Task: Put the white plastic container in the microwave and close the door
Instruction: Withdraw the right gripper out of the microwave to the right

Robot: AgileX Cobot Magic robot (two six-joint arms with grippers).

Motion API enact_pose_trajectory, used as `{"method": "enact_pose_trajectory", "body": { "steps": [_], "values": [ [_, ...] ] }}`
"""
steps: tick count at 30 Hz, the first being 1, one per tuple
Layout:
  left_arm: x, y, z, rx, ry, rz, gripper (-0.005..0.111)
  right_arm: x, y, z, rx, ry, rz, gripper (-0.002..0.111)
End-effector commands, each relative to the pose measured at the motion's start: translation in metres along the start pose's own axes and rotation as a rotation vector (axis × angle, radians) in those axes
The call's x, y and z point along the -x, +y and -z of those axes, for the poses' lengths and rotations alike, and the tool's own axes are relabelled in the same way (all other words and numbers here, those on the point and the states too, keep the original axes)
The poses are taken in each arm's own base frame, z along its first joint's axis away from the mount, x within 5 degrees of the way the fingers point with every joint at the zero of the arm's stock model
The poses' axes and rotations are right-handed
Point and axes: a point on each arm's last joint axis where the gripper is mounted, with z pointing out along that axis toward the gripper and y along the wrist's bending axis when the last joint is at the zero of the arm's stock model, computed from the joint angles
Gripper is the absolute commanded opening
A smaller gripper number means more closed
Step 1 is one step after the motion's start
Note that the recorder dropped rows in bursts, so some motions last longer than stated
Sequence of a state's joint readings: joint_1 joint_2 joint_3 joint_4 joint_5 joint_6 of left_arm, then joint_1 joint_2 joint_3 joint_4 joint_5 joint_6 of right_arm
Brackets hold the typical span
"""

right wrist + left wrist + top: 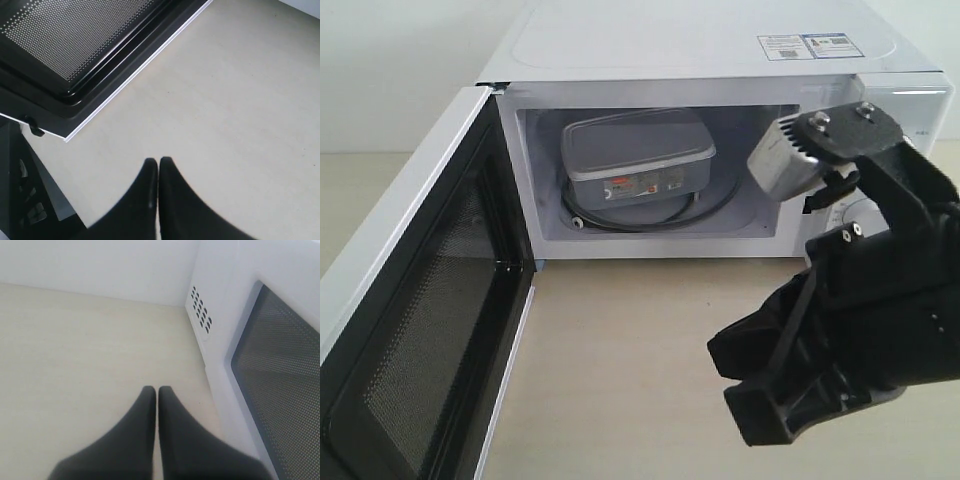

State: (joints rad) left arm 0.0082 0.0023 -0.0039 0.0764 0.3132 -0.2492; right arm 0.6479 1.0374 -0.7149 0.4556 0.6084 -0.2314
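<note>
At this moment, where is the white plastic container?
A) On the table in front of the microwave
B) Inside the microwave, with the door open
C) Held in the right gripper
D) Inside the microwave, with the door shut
B: the white plastic container sits inside the cavity of the microwave, and the door is swung wide open.

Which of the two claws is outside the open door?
The left gripper, on the white outer side of the door; the right gripper faces its black inner mesh.
</note>
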Motion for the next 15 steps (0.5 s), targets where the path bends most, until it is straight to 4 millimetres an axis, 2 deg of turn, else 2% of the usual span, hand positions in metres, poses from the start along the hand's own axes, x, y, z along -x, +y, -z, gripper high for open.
{"method": "enact_pose_trajectory", "body": {
  "steps": [1,5,7,9,12,15],
  "values": [
    [-0.001,0.0,0.0,-0.01,-0.004,0.01,0.004,-0.002,0.001,0.001,0.005,0.0,-0.001,0.0],
    [-0.001,0.0,0.0,-0.01,-0.004,0.01,0.004,-0.002,0.003,0.001,0.013,0.005,0.006,0.0],
    [-0.001,0.0,0.0,-0.01,-0.004,0.01,0.004,-0.002,0.002,0.008,-0.007,-0.02,0.048,0.0],
    [-0.001,0.0,0.0,-0.01,-0.004,0.01,0.004,-0.004,0.001,0.015,-0.003,-0.052,0.017,0.0],
    [-0.001,0.0,0.0,-0.01,-0.004,0.01,0.004,-0.014,-0.007,0.027,-0.038,-0.176,-0.031,0.0],
    [-0.001,0.0,0.0,-0.01,-0.004,0.01,0.004,-0.036,-0.019,0.042,-0.099,-0.355,-0.09,0.0]
  ]
}}
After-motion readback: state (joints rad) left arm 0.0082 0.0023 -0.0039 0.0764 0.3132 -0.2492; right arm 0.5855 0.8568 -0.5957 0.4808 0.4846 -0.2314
